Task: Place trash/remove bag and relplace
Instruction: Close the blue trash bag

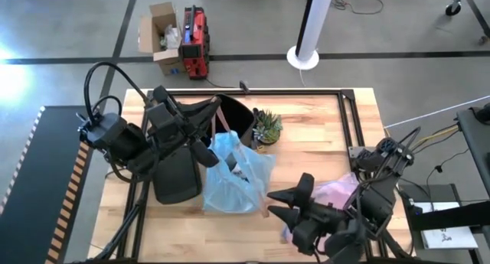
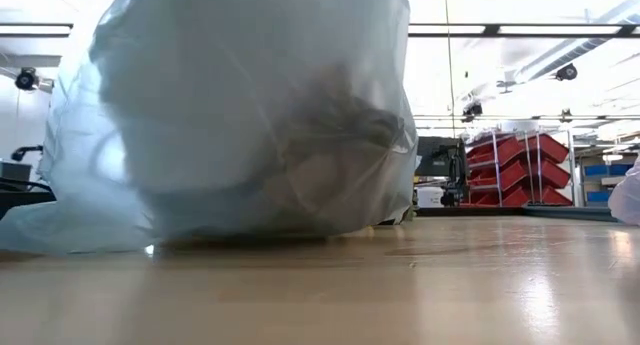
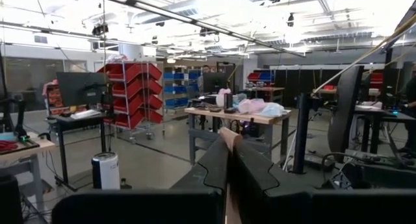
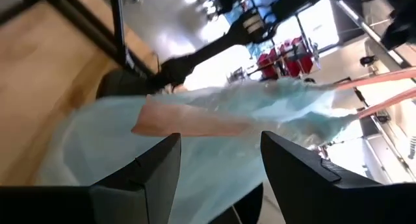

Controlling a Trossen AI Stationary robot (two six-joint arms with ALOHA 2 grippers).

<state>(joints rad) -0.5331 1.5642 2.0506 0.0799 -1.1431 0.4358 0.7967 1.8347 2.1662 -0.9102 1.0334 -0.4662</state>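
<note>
The light blue bag (image 1: 230, 176) stands on the table's middle, its bottom on the wood, and fills the left and middle of the low view (image 2: 250, 115). Dim trash (image 2: 340, 120) shows through its wall. A salmon drawstring (image 1: 219, 125) rises from its top to my left gripper (image 1: 217, 109), which is shut on it above the black bin (image 1: 237, 117). My right gripper (image 1: 277, 205) is open at the bag's near right side, pointing at the bag (image 4: 214, 152). I see no touch there. My left gripper pinches the bag's salmon drawstring (image 3: 229, 139) between its two shut fingers. The fingers lie level, pointing toward the table's far right. The strip's end sticks out past the fingertips. Below them the string (image 1: 218, 130) runs down to the bag, which stays on the table.
A small green plant (image 1: 268, 127) stands right of the bin. A pinkish-lilac bag (image 1: 337, 191) lies under my right arm and shows at the low view's right edge (image 2: 630, 200). A black frame (image 1: 348, 111) runs along the table's far and right sides.
</note>
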